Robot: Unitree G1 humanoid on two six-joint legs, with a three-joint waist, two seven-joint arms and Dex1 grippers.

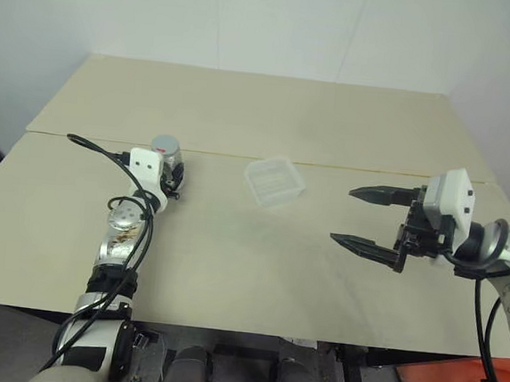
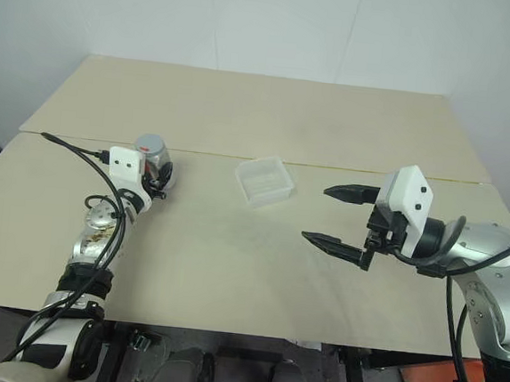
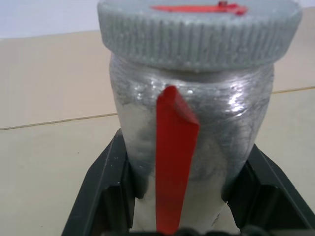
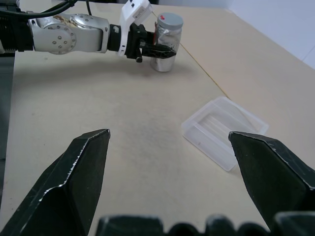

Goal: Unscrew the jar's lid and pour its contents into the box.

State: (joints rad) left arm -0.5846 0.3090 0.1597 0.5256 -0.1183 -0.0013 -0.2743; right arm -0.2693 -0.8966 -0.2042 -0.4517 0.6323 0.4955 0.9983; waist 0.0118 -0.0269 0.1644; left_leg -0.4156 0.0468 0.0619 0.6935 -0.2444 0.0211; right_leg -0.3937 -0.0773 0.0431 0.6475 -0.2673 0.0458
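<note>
Jar (image 3: 197, 137) stood upright on the beige surface (image 1: 230, 269) at the robot's left, pinched by the left gripper (image 1: 172, 177), one black finger (image 3: 106, 182) pressed to each side of the body. Up close: silvery-clear cylinder, wrinkled foil-like sheen, pale fill in the lower part, a red strip running vertically down the side. Lid (image 3: 199, 32) sat on top, still on: grey, ribbed around the edge, flat, with a thin red mark across its face, slightly wider than the jar body. Right gripper (image 1: 370, 221) hovered above the surface at the robot's right, black fingers spread wide, nothing between them, pointing left toward the middle. Box (image 1: 275, 180) lay flat on the surface between the two grippers, a bit farther back than the right one, well apart from the jar: shallow, translucent clear plastic, rounded corners, turned slightly askew. Contents of the box: none.
</note>
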